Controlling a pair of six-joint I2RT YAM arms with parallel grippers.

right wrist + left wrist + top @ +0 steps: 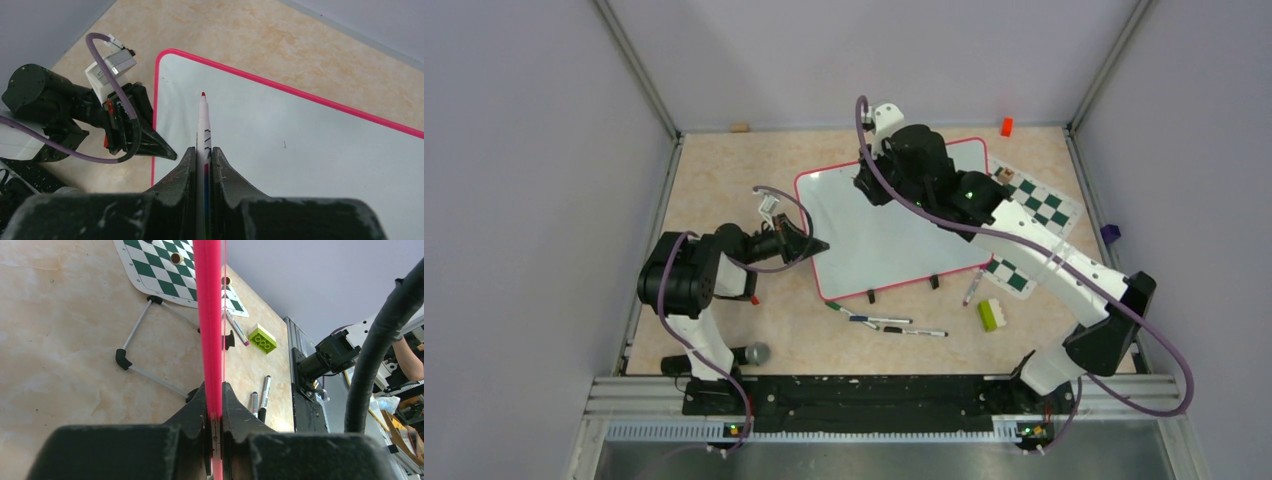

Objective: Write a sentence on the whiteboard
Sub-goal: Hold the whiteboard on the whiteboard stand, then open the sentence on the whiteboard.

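**Left pincer (214,390) clamped on the whiteboard (894,240)'s pink rim; right pincer (204,152) shut tight around a red marker (203,120).**

Hung the nib just ahead of the right fingertips, over the board's bare corner nearest the left pincer. Called, most likely, for a slow descent to the surface, light even pressure and a start close to that corner, with the left grip steadying the board. Counted, near to far: four loose markers (879,320) behind the right pincer, one green brick (991,315), two black feet (870,296), one board, one chess mat (1049,208) to its right, one orange block (1006,126) beyond.
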